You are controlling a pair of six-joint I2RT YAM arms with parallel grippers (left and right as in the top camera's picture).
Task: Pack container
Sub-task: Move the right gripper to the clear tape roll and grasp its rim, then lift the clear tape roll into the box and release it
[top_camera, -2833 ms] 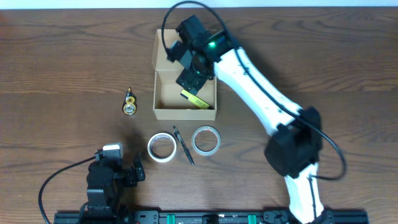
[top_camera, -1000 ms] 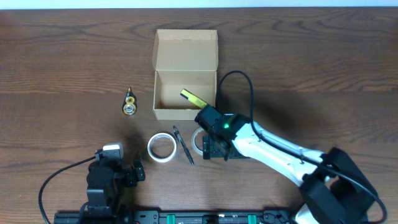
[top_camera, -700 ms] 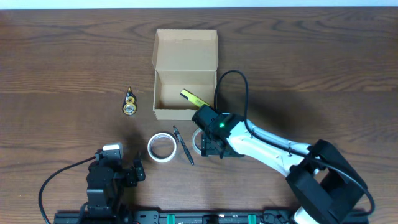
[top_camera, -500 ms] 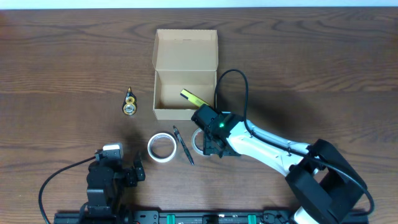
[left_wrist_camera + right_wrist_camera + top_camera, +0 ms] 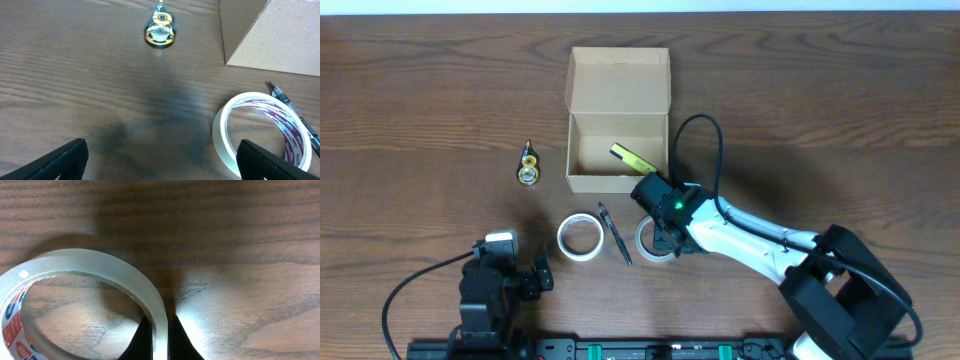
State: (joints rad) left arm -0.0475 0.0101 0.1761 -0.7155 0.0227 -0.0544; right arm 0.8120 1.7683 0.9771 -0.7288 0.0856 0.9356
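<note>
Clear tape roll (image 5: 643, 243), far rim seemingly hidden under right claw (image 5: 664, 238)

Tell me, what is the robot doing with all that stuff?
The robot is packing the container, which sits open with a yellow thing inside. The right gripper is pinching the wall of the clear tape roll, just in front of the container. A white tape roll, a pen and a small gold thing lie on the table nearby. The left gripper is open and holds nothing.
</note>
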